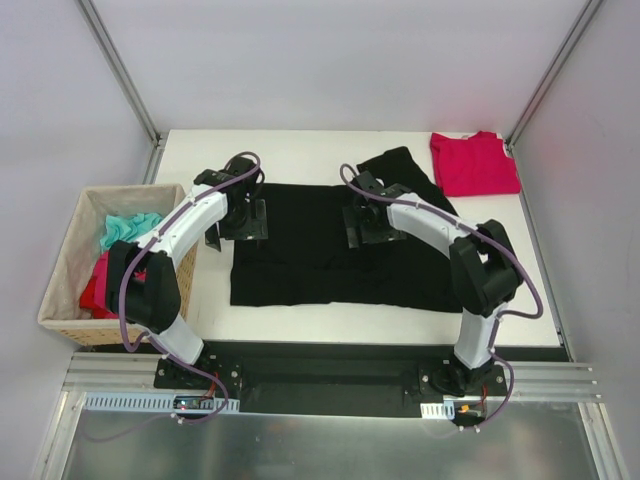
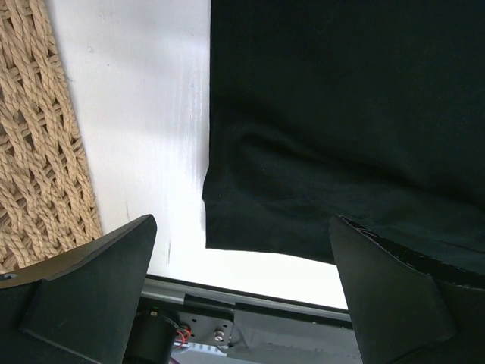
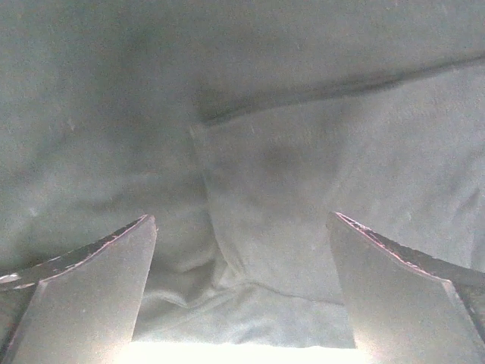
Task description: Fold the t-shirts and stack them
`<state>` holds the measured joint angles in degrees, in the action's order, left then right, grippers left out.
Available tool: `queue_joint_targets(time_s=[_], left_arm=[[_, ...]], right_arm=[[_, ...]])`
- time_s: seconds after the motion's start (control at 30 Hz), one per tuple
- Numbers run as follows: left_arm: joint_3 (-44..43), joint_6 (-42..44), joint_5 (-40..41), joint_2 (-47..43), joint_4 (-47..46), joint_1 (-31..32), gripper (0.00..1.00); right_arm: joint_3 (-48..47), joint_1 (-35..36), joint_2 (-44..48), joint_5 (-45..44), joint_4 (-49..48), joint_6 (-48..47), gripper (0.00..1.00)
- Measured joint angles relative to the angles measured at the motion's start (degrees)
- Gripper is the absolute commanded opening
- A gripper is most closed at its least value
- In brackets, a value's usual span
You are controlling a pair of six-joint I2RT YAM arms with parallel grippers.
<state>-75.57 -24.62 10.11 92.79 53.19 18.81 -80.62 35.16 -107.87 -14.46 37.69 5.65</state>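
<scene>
Hovering with its jaws spread wide and nothing between them, the left end effector (image 2: 242, 221) hangs just above the left part of the black t-shirt (image 1: 330, 262). The shirt's left edge and near corner lie below it. The right end effector (image 3: 242, 220) is equally wide and empty, low over the same shirt's right half, where a doubled layer shows a straight edge directly beneath it.

The cloth looks soft, limp and light. It should sag and drape from any hold rather than keep its shape, and its matte knit is likely to drag on itself rather than slide. It is not fragile, so a firm pinch seems safe. The best holds are probably an edge or a corner, one per arm, taking every layer there so the fold comes over straight.

The shirt lies flat as a broad dark oblong on the white desk (image 1: 300, 150) beneath both end effectors, with one sleeve (image 1: 400, 165) sticking out beyond the right one. No emblem shows.

Farther beyond and to the right of the right end effector, well apart, the red t-shirt (image 1: 473, 163) lies flat and compact at the desk's corner; it looks folded. Left of the left end effector stands the woven basket (image 1: 58, 275) with teal cloth (image 1: 130, 228) inside.
</scene>
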Motion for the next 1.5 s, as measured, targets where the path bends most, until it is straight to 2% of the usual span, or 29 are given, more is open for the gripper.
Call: queue_joint_targets(time_s=[0.33, 0.43, 0.6, 0.73, 0.93, 1.5], left_arm=[[0.6, 0.2, -0.7, -2.5, -0.5, 0.0, 0.99], [1.3, 0.5, -0.9, -2.8, -0.8, 0.0, 0.99], [3.5, 0.6, -1.2, -2.7, -1.1, 0.0, 0.99], [3.7, 0.7, -1.2, -2.7, -1.4, 0.0, 0.99], [3.7, 1.2, -1.3, -2.7, -1.6, 0.0, 0.99], [3.7, 1.4, -1.2, -2.7, -1.7, 0.0, 0.99]], right_arm=[[14.6, 0.3, 18.8, -4.5, 1.7, -0.1, 0.98], [19.6, 0.3, 21.6, -5.8, 1.8, 0.3, 0.98], [26.1, -0.4, 21.6, -6.1, 1.8, 1.4, 0.97], [27.7, -3.8, 21.2, -5.4, 1.1, 1.7, 0.96], [27.4, -7.7, 16.9, -3.7, -1.0, 1.8, 0.95], [21.9, -10.0, 11.8, -1.7, 2.4, 1.6, 0.95]])
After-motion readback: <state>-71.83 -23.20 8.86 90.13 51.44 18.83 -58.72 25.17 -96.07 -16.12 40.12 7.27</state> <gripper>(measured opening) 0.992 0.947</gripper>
